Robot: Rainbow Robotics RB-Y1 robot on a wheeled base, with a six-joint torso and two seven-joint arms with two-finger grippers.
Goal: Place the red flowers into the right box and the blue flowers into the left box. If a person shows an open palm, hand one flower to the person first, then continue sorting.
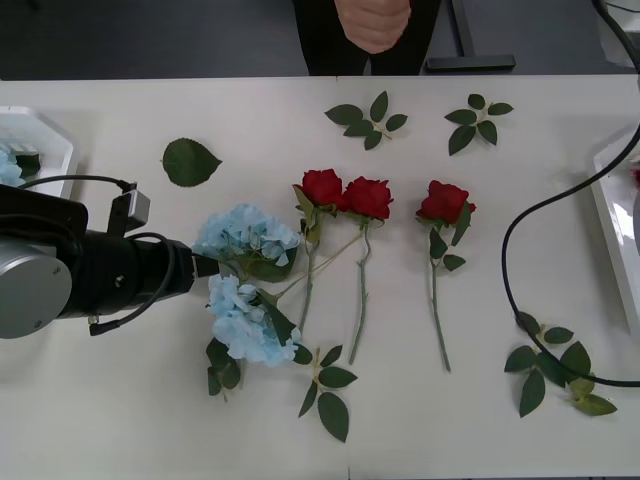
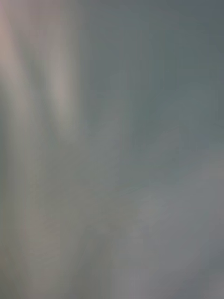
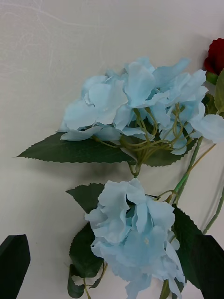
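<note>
The white tabletop point(image 1: 110, 420) still carries most of the work. The left gripper point(image 3: 109, 264), fingers spread, hovers near its left edge over two blue flowers point(image 1: 245, 235); neither is gripped. Three red flowers point(image 1: 368, 198) lie unsorted mid-table. The left box point(image 1: 45, 135), at the far-left edge, already holds something blue. The person's hand point(image 1: 372, 22), at the far edge, looks closed rather than open.

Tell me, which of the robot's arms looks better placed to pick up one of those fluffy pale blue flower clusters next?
Left, probably. The left gripper, its black fingers open, hangs right beside the two pale blue flower clusters, and the white left box is on that side. The right arm's wrist view is blurred.
</note>
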